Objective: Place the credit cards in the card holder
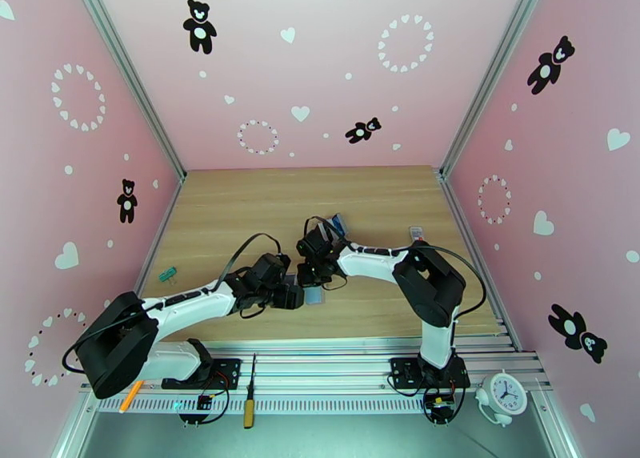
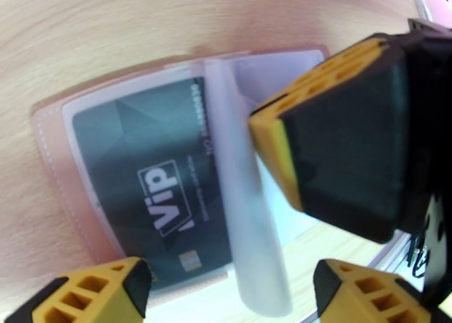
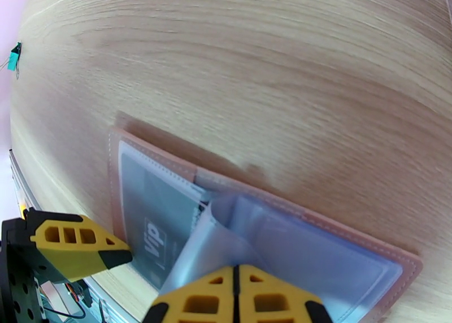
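Card holder [image 2: 46, 144], tan-pink, dark VIP card [image 2: 152, 188] inside

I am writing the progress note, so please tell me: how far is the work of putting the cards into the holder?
Done: the card holder lies open on the table, with one dark VIP card inside a sleeve. In hand: the right claw, shut, seems to hold a clear sleeve up; the left claw hovers open, empty. Left: any other cards; I cannot tell how many.
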